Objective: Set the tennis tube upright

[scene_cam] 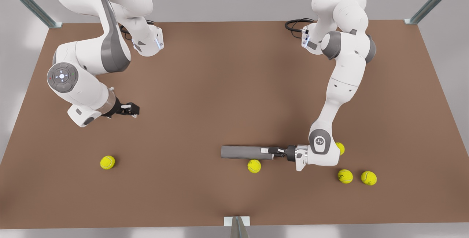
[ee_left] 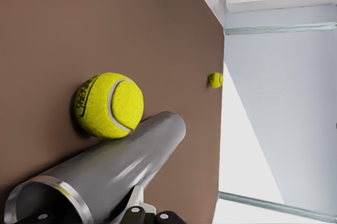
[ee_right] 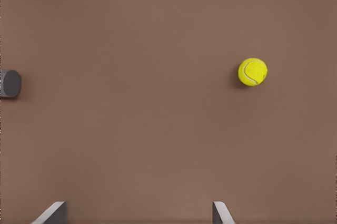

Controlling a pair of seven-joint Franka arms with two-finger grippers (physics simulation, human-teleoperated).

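the tennis tube (scene_cam: pixel 243 152) lies flat on the brown table (scene_cam: pixel 227 84), toward the near edge and a little to the front view's right of the middle. its open, lighter-rimmed end (ee_left: pixel 50 195) points toward the left gripper (scene_cam: pixel 273 152), which is at that end with its fingers clenched on the rim of the tube. a tennis ball (scene_cam: pixel 254 166) lies just beside the tube, touching its side in the left wrist view (ee_left: pixel 109 105). three more balls are near this arm's wrist: one partly hidden behind it (scene_cam: pixel 340 147), and two close together (scene_cam: pixel 345 176) (scene_cam: pixel 368 178) on the table. the right gripper (scene_cam: pixel 131 110) hangs above the table at the front view's left, well apart from the tube, fingers released and spread (ee_right: pixel 52 214), holding nothing. this arm waits. another ball (scene_cam: pixel 107 162) lies alone near it, also seen in the right wrist view (ee_right: pixel 253 71).
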